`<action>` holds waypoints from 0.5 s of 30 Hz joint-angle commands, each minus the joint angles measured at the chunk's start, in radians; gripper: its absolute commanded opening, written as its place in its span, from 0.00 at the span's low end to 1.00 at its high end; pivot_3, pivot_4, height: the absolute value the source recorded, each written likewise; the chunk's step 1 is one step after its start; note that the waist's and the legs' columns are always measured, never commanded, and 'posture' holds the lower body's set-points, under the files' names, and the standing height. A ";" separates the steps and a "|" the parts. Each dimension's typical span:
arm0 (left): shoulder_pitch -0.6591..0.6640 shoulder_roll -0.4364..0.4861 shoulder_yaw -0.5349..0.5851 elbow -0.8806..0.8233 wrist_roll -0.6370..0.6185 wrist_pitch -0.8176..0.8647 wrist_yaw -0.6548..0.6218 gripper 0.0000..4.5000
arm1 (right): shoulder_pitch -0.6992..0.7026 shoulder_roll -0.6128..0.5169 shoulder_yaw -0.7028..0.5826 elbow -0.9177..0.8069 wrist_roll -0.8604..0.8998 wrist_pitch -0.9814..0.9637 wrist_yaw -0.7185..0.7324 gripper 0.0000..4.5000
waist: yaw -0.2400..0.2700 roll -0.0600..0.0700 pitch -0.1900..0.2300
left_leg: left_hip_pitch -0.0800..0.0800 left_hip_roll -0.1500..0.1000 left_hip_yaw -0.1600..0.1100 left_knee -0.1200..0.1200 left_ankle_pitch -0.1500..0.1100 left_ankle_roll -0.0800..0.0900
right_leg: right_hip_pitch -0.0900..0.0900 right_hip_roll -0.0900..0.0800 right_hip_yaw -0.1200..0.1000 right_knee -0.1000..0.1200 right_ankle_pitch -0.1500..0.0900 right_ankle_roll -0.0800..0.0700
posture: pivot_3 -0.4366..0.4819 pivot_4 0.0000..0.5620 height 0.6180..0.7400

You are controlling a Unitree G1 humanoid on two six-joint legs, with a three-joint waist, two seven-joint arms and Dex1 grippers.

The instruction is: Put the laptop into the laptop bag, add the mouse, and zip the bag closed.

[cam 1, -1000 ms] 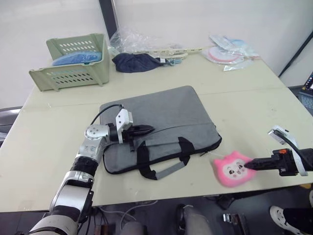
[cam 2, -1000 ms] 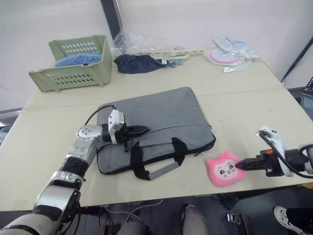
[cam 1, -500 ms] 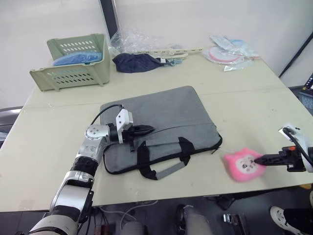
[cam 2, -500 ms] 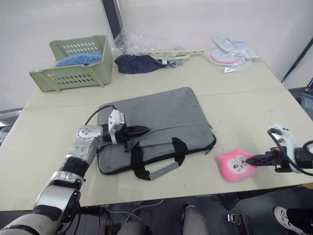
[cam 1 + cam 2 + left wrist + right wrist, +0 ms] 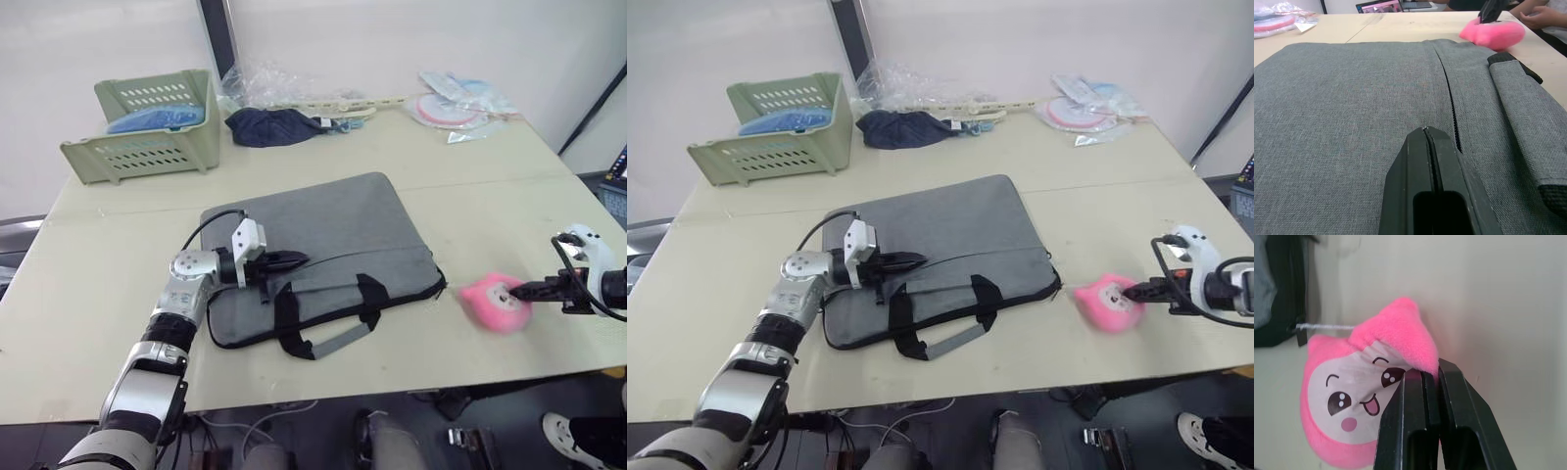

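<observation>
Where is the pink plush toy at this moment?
The pink plush toy lies on the table's right side, just beyond the laptop bag, pinched by the right gripper.

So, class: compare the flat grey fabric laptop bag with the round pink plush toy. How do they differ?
The flat grey fabric laptop bag is large and rectangular; the round pink plush toy is small and rounded. The bag is plain grey with black strap handles; the toy bears a cartoon face. The left gripper rests shut on the bag; the right gripper pinches the toy. Both are soft and sit on the table.
</observation>
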 commanded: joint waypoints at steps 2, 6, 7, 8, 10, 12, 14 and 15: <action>0.099 0.008 -0.094 0.129 0.129 0.051 -0.013 0.00 | -0.082 0.040 0.000 0.099 -0.117 -0.096 -0.076 0.02 | -0.002 0.000 0.000 | 0.001 0.000 0.000 0.000 0.000 0.000 | 0.001 0.000 -0.001 0.000 0.000 0.000 | 0.48 0.27 1.00; 0.106 0.010 -0.093 0.122 0.129 0.052 -0.012 0.00 | -0.138 0.086 -0.015 0.149 -0.153 -0.146 -0.105 0.02 | -0.004 0.001 -0.001 | 0.001 0.000 -0.001 0.000 0.000 0.000 | 0.003 0.000 -0.001 0.001 0.001 0.001 | 0.48 0.27 1.00; 0.108 0.010 -0.092 0.121 0.129 0.052 -0.013 0.00 | -0.146 0.094 -0.019 0.157 -0.159 -0.151 -0.109 0.02 | -0.006 0.001 -0.001 | 0.001 0.000 -0.001 0.000 0.000 0.000 | 0.003 0.000 -0.001 0.002 0.001 0.001 | 0.48 0.27 1.00; 0.109 0.011 -0.092 0.120 0.128 0.053 -0.012 0.00 | -0.155 0.104 -0.022 0.167 -0.166 -0.163 -0.116 0.02 | -0.006 0.001 -0.001 | 0.001 0.000 -0.001 0.000 0.000 0.000 | 0.003 0.000 -0.001 0.002 0.001 0.001 | 0.48 0.27 1.00; 0.110 0.011 -0.092 0.120 0.129 0.053 -0.012 0.00 | -0.170 0.120 -0.026 0.180 -0.175 -0.179 -0.124 0.02 | -0.008 0.001 -0.001 | 0.001 0.000 -0.001 0.000 0.000 0.000 | 0.003 0.000 -0.001 0.002 0.001 0.001 | 0.48 0.27 1.00; 0.110 0.010 -0.092 0.121 0.128 0.053 -0.012 0.00 | -0.181 0.135 -0.029 0.190 -0.182 -0.196 -0.130 0.02 | -0.011 0.001 -0.001 | 0.001 0.000 -0.001 0.000 0.000 0.001 | 0.004 0.000 -0.001 0.002 0.001 0.002 | 0.48 0.27 1.00; 0.109 0.008 -0.091 0.123 0.128 0.052 -0.011 0.00 | -0.185 0.147 -0.033 0.192 -0.188 -0.215 -0.132 0.02 | -0.012 0.002 -0.001 | 0.001 0.000 -0.001 0.000 0.000 0.001 | 0.004 0.000 -0.001 0.002 0.001 0.002 | 0.48 0.27 1.00; 0.109 0.008 -0.092 0.123 0.129 0.051 -0.011 0.00 | -0.185 0.152 -0.036 0.191 -0.190 -0.218 -0.133 0.02 | -0.012 0.002 -0.001 | 0.001 0.000 -0.001 0.000 0.000 0.001 | 0.004 0.000 -0.001 0.002 0.001 0.002 | 0.48 0.27 1.00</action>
